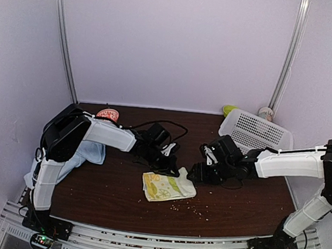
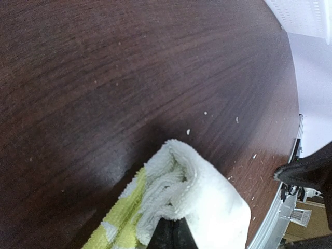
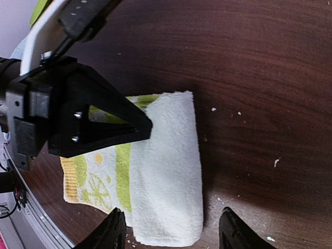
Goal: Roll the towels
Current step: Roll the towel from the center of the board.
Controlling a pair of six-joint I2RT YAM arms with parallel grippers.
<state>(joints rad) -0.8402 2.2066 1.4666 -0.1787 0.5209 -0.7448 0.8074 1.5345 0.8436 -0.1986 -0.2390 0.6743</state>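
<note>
The left fingers (image 2: pixel 174 233) are closed, pinching a folded edge of the lime-green and cream towel (image 3: pixel 166 171). That edge bunches up into a thick cream fold directly ahead of the tips, its lime side turned down and to the left. The right wrist view shows the same fingers as a black wedge pressing onto the towel's upper half.

The right fingers (image 1: pixel 198 173) stand apart, holding nothing. They straddle the near end of the same towel, one tip just beside its patterned edge, the other over bare wood past its cream edge. From above, the two pairs of fingers face each other across the towel's far corner, close together. The rest of the towel lies flat towards the arms' bases.

Pale crumbs (image 3: pixel 275 162) dot the dark wooden surface (image 1: pixel 118 196) around the right fingers. The pale blue towel (image 1: pixel 87 152) lies crumpled well to the left of the left fingers, beside that arm's elbow. A white perforated basket (image 1: pixel 256 132) sits behind the right fingers, at the far corner.
</note>
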